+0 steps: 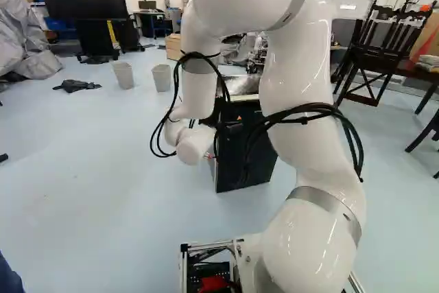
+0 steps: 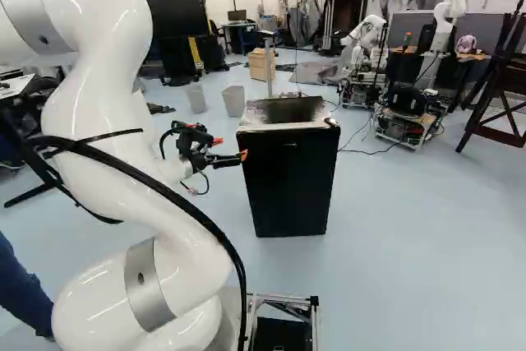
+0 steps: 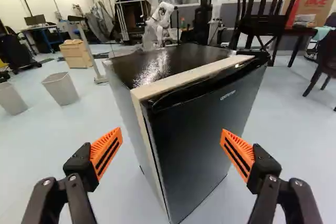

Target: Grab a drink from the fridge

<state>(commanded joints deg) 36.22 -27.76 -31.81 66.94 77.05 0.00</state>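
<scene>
In the right base view my gripper [image 2: 230, 150] is at the left of the small black fridge [image 2: 289, 178], near its upper front edge. The wrist view shows the gripper [image 3: 172, 148] open, its orange-padded fingers wide apart with nothing held. Between and ahead of them stands the fridge [image 3: 202, 124], its door closed and one vertical edge turned toward the gripper. The fridge top is shiny black with a pale strip along the door side. No drink is in view; the inside of the fridge is hidden.
Two grey bins [image 2: 233, 101] and a wooden box [image 2: 261, 64] stand beyond the fridge. Another robot [image 2: 362, 59] is farther back, with carts near it. Dark chairs and a table [image 1: 411, 73] are at the right of the left base view. A person's leg [image 2: 25, 293] shows close at the left of the right base view.
</scene>
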